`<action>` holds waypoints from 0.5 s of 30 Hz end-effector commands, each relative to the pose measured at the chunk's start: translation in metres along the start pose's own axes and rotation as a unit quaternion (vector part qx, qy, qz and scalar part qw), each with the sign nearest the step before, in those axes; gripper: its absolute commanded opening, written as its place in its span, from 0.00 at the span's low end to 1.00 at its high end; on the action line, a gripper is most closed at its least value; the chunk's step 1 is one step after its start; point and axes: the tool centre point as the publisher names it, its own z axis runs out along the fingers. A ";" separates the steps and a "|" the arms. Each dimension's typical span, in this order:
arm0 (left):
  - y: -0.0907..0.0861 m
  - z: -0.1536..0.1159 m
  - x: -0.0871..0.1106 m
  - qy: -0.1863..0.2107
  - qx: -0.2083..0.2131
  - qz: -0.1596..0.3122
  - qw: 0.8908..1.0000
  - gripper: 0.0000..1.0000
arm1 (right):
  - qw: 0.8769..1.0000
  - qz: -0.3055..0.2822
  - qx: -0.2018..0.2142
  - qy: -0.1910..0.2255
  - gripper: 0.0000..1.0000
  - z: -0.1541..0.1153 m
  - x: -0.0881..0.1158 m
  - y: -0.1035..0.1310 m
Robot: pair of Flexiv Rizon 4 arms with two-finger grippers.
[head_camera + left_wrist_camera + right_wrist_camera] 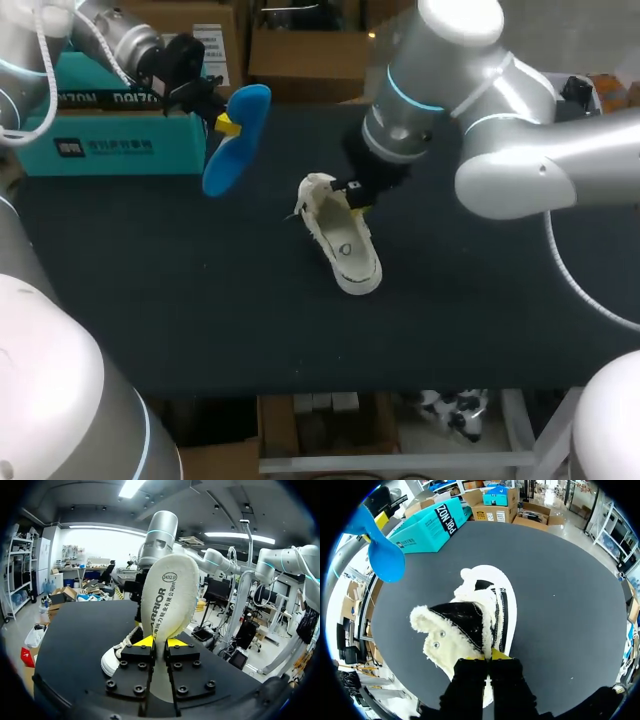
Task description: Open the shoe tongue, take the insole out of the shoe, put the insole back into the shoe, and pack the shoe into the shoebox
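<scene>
Blue-backed fleece insole (237,140) pinched in the left gripper (228,124); right gripper (356,196) clamps the tongue (462,622) of the white fleece-lined shoe (345,250); a slip might close its opening.

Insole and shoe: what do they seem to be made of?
The insole has a cream top that looks like nubbly, matte fleece fabric. Its underside is smooth blue, probably foam or rubber. The shoe has a fluffy cream pile lining at tongue and collar, and its matte white outer is possibly canvas.
</scene>
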 end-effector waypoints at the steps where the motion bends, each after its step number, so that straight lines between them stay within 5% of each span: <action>1: 0.001 -0.005 -0.004 0.194 0.003 0.001 0.981 0.00 | 1.000 0.004 -0.009 -0.001 0.00 -0.009 -0.006 -0.007; 9: -0.001 0.001 -0.003 0.197 0.001 0.003 0.980 0.00 | 1.000 0.013 -0.006 0.007 0.00 -0.006 -0.016 -0.015; 10: -0.001 0.002 -0.003 0.199 0.001 0.004 0.980 0.00 | 1.000 0.014 -0.005 0.009 0.07 -0.005 -0.016 -0.015; 12: -0.001 0.004 -0.002 0.203 0.000 0.008 0.979 0.00 | 1.000 0.018 -0.005 0.009 1.00 -0.004 -0.017 -0.017; 15: -0.002 0.007 0.003 0.208 -0.005 0.026 0.978 0.00 | 1.000 0.022 -0.009 0.006 1.00 -0.010 -0.014 -0.020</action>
